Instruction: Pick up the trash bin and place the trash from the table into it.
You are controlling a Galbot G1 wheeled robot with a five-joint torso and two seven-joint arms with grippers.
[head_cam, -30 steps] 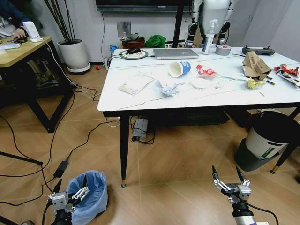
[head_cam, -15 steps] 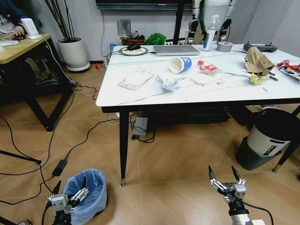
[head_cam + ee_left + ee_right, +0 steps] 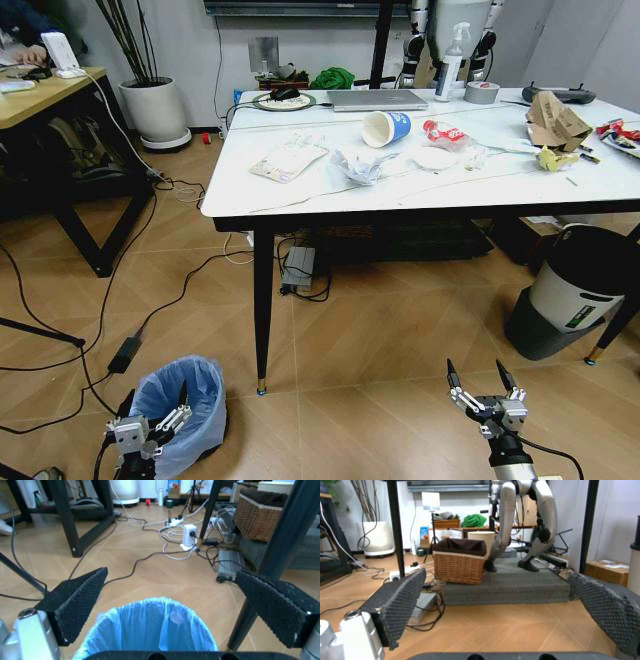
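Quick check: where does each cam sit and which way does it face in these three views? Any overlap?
Head view: high, looking forward and down at the table, floor and trash bin; left gripper and right gripper show low, both open.
Left wrist view: low, facing the trash bin between its own fingers.
Right wrist view: low, facing under the table toward a wicker basket; its own fingers show.
Shared: head and left wrist views both show the bin.

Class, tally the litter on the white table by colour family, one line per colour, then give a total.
Blue-white paper cup: 1
White pieces, flat packet, crumpled wrapper, round piece: 3
Red-white snack packs: 2
Brown cardboard: 1
Yellow scrap: 1
Total: 8
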